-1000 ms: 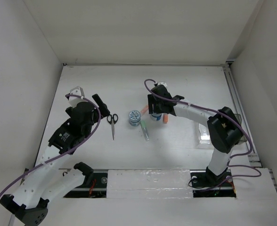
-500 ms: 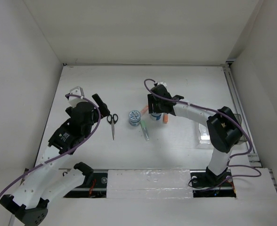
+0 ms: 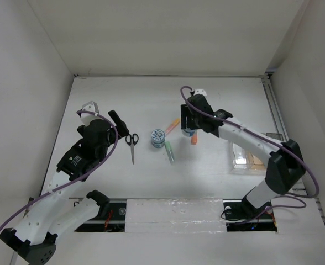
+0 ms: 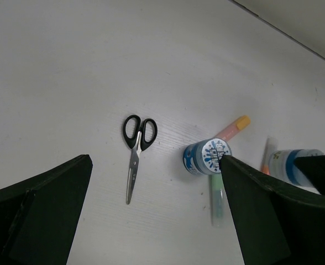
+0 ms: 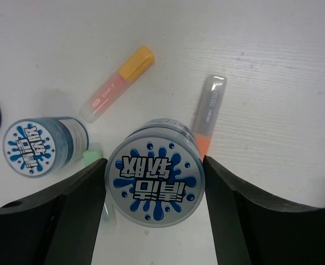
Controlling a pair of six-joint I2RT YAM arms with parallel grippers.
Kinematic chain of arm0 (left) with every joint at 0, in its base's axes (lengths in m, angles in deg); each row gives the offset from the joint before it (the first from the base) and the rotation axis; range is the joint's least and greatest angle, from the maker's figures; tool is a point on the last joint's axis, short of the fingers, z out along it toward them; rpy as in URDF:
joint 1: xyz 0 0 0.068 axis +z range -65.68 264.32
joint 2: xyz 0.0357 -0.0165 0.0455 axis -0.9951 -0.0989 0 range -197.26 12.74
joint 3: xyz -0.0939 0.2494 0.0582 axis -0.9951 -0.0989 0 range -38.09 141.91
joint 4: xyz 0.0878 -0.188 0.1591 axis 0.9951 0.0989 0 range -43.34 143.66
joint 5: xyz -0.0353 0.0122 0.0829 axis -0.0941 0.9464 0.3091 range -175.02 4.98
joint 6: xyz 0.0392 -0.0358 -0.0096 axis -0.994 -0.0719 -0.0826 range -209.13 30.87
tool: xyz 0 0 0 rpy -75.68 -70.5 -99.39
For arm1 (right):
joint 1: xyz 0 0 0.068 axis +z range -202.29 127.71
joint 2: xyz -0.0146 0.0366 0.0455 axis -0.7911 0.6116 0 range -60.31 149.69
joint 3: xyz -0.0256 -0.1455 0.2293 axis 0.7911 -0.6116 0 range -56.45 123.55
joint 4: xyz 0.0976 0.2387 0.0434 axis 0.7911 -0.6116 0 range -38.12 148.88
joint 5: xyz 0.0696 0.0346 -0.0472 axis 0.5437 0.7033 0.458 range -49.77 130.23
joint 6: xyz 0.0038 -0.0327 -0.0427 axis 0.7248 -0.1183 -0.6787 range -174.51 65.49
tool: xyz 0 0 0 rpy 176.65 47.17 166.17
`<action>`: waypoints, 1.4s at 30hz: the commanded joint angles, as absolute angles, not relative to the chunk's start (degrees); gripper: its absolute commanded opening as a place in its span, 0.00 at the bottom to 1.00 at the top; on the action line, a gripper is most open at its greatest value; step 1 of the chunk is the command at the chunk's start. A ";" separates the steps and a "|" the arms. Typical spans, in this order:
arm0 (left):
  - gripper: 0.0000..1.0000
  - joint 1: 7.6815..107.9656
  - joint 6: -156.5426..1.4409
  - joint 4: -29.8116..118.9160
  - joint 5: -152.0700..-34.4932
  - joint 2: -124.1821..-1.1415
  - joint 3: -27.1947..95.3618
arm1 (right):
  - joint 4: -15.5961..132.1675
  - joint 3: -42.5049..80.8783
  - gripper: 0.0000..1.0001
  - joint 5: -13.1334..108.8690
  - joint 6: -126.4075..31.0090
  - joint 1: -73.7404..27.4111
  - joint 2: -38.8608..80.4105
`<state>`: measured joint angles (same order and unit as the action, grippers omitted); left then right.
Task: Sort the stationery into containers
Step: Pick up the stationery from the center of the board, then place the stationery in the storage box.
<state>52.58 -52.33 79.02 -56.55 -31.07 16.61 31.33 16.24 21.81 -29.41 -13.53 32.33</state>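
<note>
Top external: we see white table (image 3: 124, 99), white walls (image 3: 168, 33) round it. R gripper (image 5: 154, 161) clamps cylinder (image 5: 154, 182); L gripper (image 4: 156, 165) spread wide nr scissors (image 4: 136, 149).

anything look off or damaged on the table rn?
Nothing stands out. Scissors lie closed and flat, the three markers lie loose, the free cylinder stands upright, and the right gripper holds the other cylinder squarely.

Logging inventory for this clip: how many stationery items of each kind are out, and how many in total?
scissors: 1
blue-and-white cylinder: 2
marker pen (pink-orange, orange, pale green): 3
Total: 6
</note>
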 commanded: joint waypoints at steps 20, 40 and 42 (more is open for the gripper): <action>1.00 52.95 -54.15 77.24 -58.74 -29.53 15.36 | 20.91 5.60 0.00 15.44 -27.00 -52.37 1.93; 1.00 52.95 -54.68 76.63 -60.41 -29.00 15.35 | 23.99 -0.90 0.00 15.36 -23.14 -58.09 5.88; 1.00 52.95 -55.20 76.63 -60.93 -29.00 15.35 | 23.99 -0.90 0.00 15.35 -22.43 -58.09 7.36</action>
<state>52.58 -53.78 78.82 -59.96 -29.56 15.61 19.86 -1.47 17.24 -24.06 -57.85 6.87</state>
